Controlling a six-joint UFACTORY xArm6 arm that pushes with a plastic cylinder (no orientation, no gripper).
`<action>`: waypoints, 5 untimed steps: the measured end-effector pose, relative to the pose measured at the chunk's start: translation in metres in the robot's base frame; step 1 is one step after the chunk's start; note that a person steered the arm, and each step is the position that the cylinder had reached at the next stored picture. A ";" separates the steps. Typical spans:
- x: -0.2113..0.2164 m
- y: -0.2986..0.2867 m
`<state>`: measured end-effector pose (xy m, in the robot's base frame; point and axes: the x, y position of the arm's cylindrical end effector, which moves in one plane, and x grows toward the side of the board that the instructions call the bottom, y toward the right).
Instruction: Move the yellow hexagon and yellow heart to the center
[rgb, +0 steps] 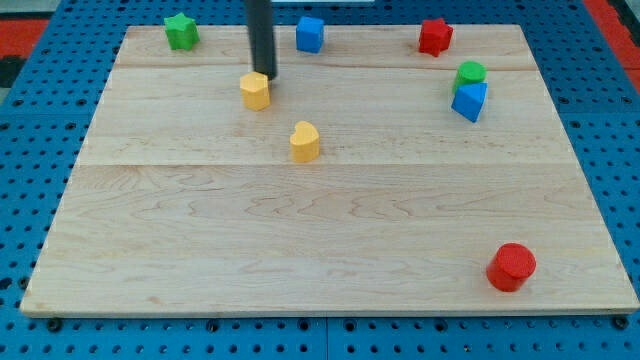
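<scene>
The yellow hexagon (256, 90) sits on the wooden board (330, 230) at the upper left of centre. The yellow heart (305, 141) lies a little below and to the right of it, just above the board's middle. My tip (266, 76) comes down from the view's top and ends at the hexagon's upper right edge, touching or nearly touching it. The heart is apart from the tip.
A green star (181, 31) is at the top left, a blue cube (310, 34) at the top middle, a red star (434, 36) at the top right. A green cylinder (471, 73) touches a blue triangle (469, 101) at the right. A red cylinder (512, 267) is at the bottom right.
</scene>
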<state>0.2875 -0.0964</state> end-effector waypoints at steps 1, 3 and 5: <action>0.009 -0.037; 0.031 0.046; 0.088 0.118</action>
